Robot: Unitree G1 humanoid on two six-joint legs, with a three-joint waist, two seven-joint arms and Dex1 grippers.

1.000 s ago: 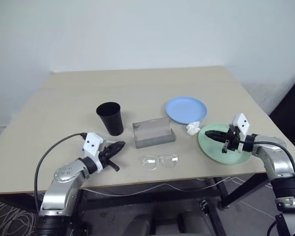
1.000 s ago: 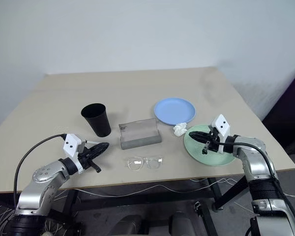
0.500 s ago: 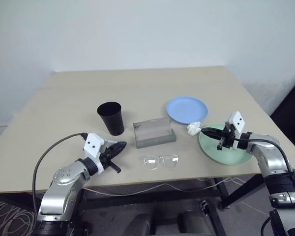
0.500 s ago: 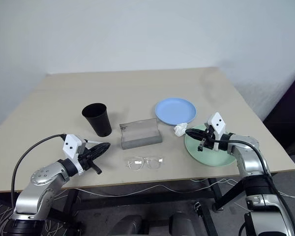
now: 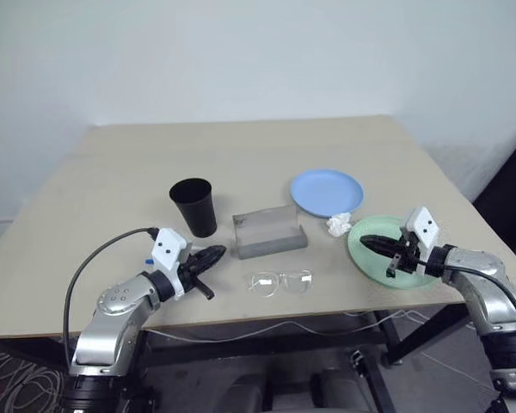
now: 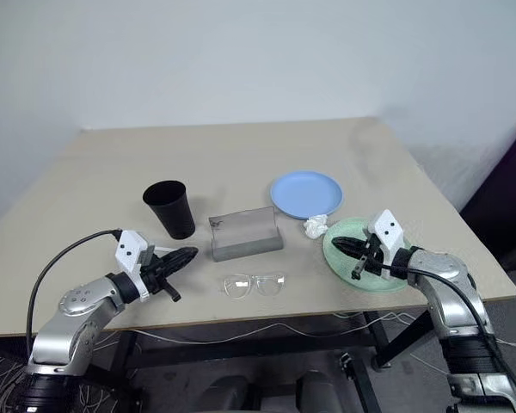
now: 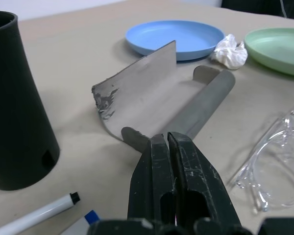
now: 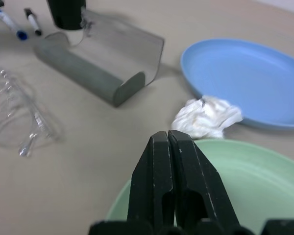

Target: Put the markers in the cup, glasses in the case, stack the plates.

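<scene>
We are hovering both grippers — left gripper (image 5: 213,254), right gripper (image 5: 369,243) — closed and empty; the glasses (image 5: 280,281) are looking fragile, best pinched at the bridge

The counter (image 5: 241,146) is plain beige; on it stand a black cup (image 5: 193,206), a grey case (image 5: 269,231) with an opaque lid, and colourless clear-framed glasses (image 5: 280,281). One plate (image 5: 326,191) is light blue, the other plate (image 5: 367,255) pale mint green, with a white crumpled tissue (image 5: 337,224) between them. The markers (image 7: 39,215) have white bodies, one blue-capped and one black-capped; both end effectors have black fingers (image 7: 169,181).
</scene>
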